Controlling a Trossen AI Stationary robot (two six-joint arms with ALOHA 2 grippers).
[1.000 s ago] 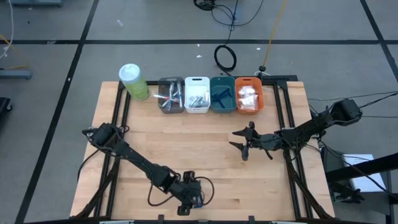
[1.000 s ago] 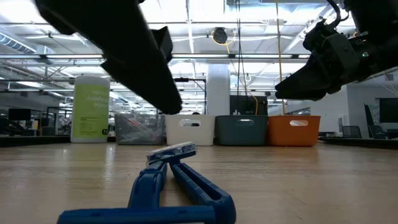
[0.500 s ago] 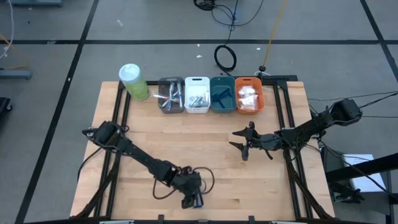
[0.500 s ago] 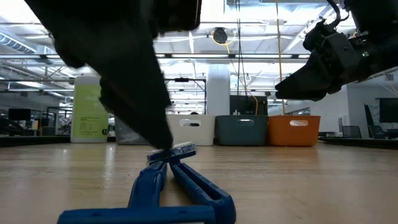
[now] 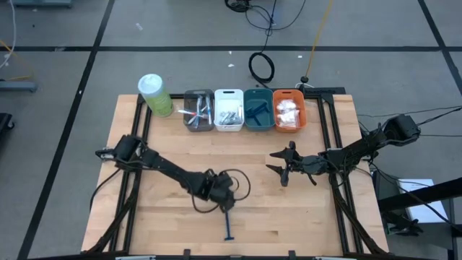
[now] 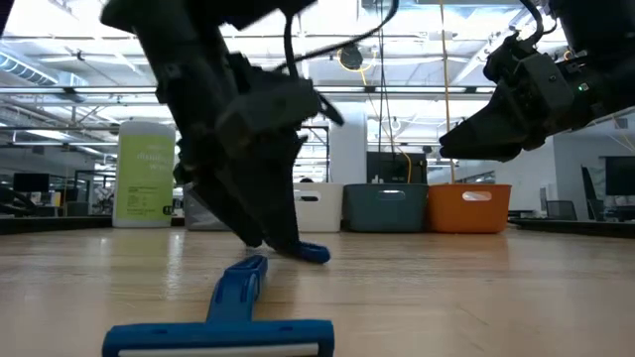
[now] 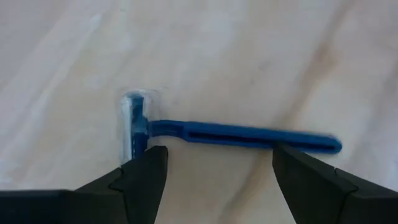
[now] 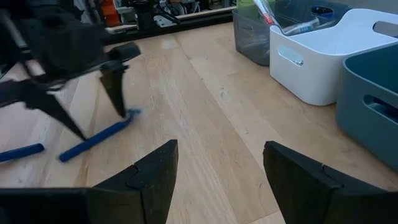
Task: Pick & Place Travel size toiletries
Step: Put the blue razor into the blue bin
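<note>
Left gripper (image 5: 225, 204): I read the jaws spread wide, grasping nothing, poised over a blue razor (image 7: 236, 135).
Razor position: flat on the table (image 5: 173, 159), front centre; second razor (image 5: 228, 232) nearer the edge.
Obscured: razor largely masked by the arm from overhead.
Right gripper (image 5: 283, 167): parted, empty, mid-table right.

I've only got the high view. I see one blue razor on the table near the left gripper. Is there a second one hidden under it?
Observer: Yes. The left wrist view shows a second razor lying flat between the left gripper fingers.
Operator: Is it gripped?
Observer: No. The fingers stand open, one towards each end of the handle.
Operator: How high is the other arm?
Observer: In the low view the right gripper hangs well clear of the tabletop, open and empty.
</note>
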